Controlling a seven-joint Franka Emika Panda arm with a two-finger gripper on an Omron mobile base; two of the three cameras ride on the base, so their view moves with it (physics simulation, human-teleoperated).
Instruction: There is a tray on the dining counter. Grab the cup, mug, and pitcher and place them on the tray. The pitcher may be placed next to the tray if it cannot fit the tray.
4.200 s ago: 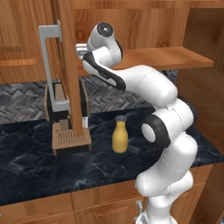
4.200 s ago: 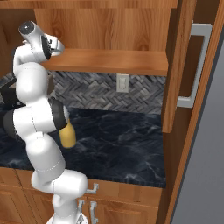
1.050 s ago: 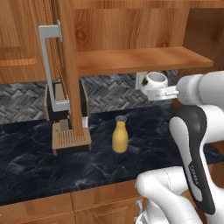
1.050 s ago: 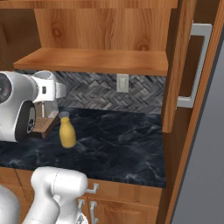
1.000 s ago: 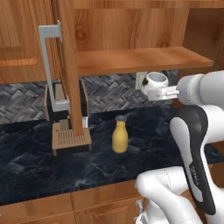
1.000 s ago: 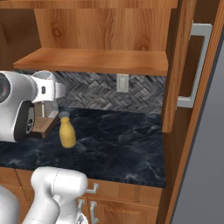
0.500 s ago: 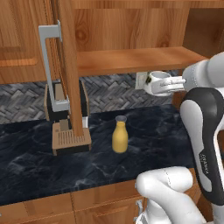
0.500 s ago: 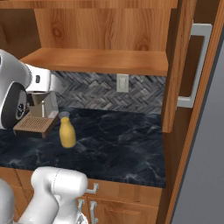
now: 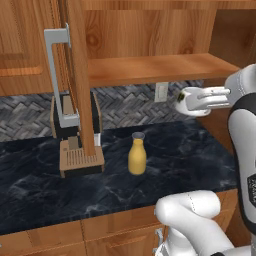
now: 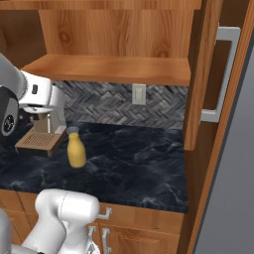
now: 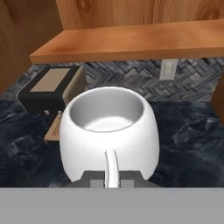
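My gripper [image 11: 111,178] is shut on the handle of the white mug [image 11: 109,129], which hangs upright in the air with its light-grey inside showing. From the left base view the mug [image 9: 189,101] and gripper [image 9: 200,100] hover below the right end of the wooden shelf, high over the counter. The mustard-yellow pitcher [image 9: 137,156] with its grey neck stands upright on the black marble counter, left of and below the mug; it is also seen as the pitcher [image 10: 76,151] near my arm. The tray, cup and dining counter are out of view.
A coffee machine [image 9: 75,137] with a wooden drip tray stands at the back left of the counter [image 9: 190,165]. An open cabinet door [image 9: 80,75] hangs in front of it. A wooden shelf [image 9: 155,67] runs above. Another cabinet door [image 10: 208,74] stands open at the right.
The arm has swung from the shelf's left side to its right end, carrying the mug. Over the last second the mug has drifted a little right and down.
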